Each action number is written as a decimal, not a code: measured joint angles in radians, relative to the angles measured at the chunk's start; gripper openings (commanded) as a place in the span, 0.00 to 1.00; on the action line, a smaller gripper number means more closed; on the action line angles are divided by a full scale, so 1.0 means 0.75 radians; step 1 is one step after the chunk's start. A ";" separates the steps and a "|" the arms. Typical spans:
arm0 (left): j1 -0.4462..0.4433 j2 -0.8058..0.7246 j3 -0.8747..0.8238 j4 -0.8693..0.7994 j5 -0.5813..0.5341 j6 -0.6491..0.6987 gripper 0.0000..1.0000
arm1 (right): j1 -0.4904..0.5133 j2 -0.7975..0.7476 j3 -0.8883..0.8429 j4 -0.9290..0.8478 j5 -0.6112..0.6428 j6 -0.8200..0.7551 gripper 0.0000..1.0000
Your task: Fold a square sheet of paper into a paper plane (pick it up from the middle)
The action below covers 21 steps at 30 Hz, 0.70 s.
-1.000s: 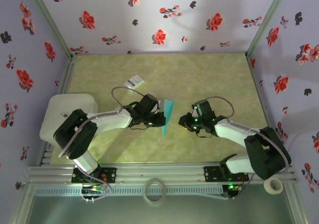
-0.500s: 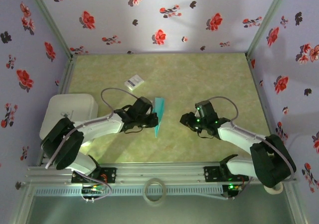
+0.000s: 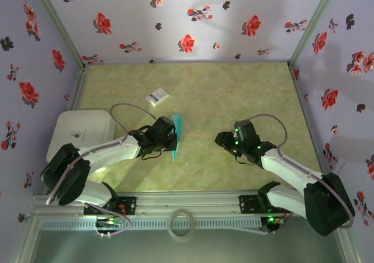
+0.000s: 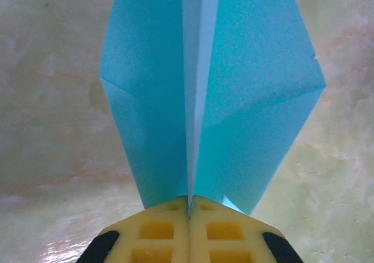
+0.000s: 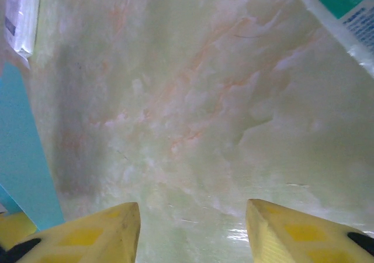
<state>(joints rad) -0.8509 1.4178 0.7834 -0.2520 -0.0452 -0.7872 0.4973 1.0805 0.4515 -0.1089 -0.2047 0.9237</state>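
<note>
My left hand (image 4: 189,213) clamped on the paper plane (image 4: 204,99).
I see the plane held over the surface (image 3: 234,93), left of centre; my right hand (image 5: 193,228) stands with jaws apart, holding nothing.

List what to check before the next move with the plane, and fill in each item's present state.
1. Plane clamped in left gripper: ok.
2. Right gripper open and empty: ok.
3. The two grippers apart from each other in the top view: ok.
4. Card apart from plane: ok.
5. Plane lifted off table: cannot tell.
6. Plane folded evenly on both sides: cannot tell.
</note>
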 measured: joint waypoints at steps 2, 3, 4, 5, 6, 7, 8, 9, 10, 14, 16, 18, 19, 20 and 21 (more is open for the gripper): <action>0.000 0.000 -0.001 -0.015 -0.011 -0.002 0.00 | 0.000 -0.016 -0.005 -0.010 0.021 0.003 0.56; 0.000 0.000 -0.001 -0.020 -0.014 -0.004 0.00 | 0.000 -0.024 -0.005 -0.017 0.031 0.004 0.57; 0.000 0.000 -0.001 -0.025 -0.020 -0.005 0.00 | -0.002 -0.030 -0.005 -0.019 0.037 0.005 0.57; 0.000 0.001 -0.002 -0.028 -0.026 -0.006 0.00 | -0.003 -0.036 -0.006 -0.023 0.045 0.005 0.57; 0.000 0.001 -0.002 -0.032 -0.034 -0.007 0.00 | -0.003 -0.041 -0.006 -0.028 0.051 0.006 0.58; 0.000 0.001 -0.002 -0.040 -0.041 -0.010 0.00 | -0.003 -0.043 -0.006 -0.031 0.058 0.006 0.58; 0.000 0.004 -0.001 -0.050 -0.048 -0.011 0.00 | -0.003 -0.044 -0.007 -0.033 0.064 0.006 0.59; 0.000 0.009 -0.001 -0.063 -0.057 -0.011 0.00 | -0.003 -0.044 -0.009 -0.033 0.067 0.006 0.59; -0.001 0.017 0.000 -0.076 -0.066 -0.011 0.00 | -0.003 -0.045 -0.011 -0.033 0.070 0.007 0.59; -0.012 0.062 0.026 -0.136 -0.101 -0.016 0.00 | -0.007 -0.044 -0.014 -0.038 0.075 0.007 0.61; -0.023 0.082 0.043 -0.153 -0.115 -0.020 0.00 | -0.009 -0.044 -0.014 -0.038 0.078 0.006 0.61; -0.034 0.107 0.067 -0.173 -0.127 -0.021 0.00 | -0.011 -0.044 -0.014 -0.040 0.080 0.006 0.61; -0.039 0.121 0.080 -0.181 -0.131 -0.021 0.00 | -0.011 -0.044 -0.014 -0.042 0.080 0.006 0.61; -0.043 0.135 0.093 -0.188 -0.136 -0.023 0.00 | -0.011 -0.044 -0.015 -0.043 0.081 0.006 0.61; -0.046 0.148 0.105 -0.196 -0.138 -0.025 0.00 | -0.011 -0.044 -0.015 -0.043 0.081 0.006 0.62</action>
<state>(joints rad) -0.8856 1.5288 0.8623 -0.3988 -0.1486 -0.8059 0.4889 1.0473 0.4400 -0.1413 -0.1440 0.9283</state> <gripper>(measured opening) 0.046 0.613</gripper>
